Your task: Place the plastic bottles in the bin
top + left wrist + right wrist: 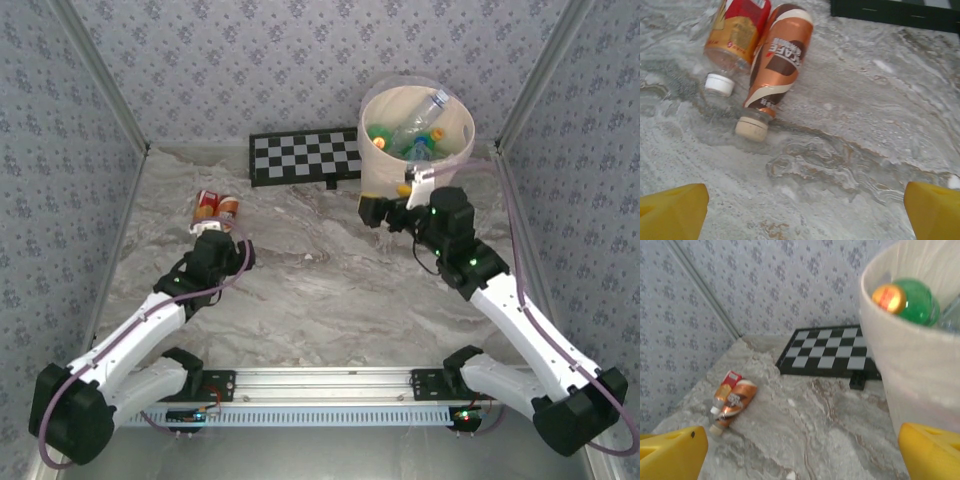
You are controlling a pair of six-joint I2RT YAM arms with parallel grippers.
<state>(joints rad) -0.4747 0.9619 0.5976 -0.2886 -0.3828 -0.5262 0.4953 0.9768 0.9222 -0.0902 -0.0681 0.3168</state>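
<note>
Bin (380, 165), a round cream plastic bucket, stands upper right in my top view on the veined grey table (320, 300), holding green and clear bottles (425, 110). A flat checkerboard (305, 157) lies just left of it. At centre left, a red-labelled bottle (737, 30) and a glossy copper bottle (782, 60) lie side by side, touching. The left gripper (805, 210) and right gripper (805, 450) both have their yellow fingers spread wide, holding nothing.

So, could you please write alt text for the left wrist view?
A red-labelled bottle with a white cap and a copper coffee bottle with a cream cap lie side by side on a grey marbled table, caps toward the camera. The yellow jaws stand wide open in the bottom corners.
</note>
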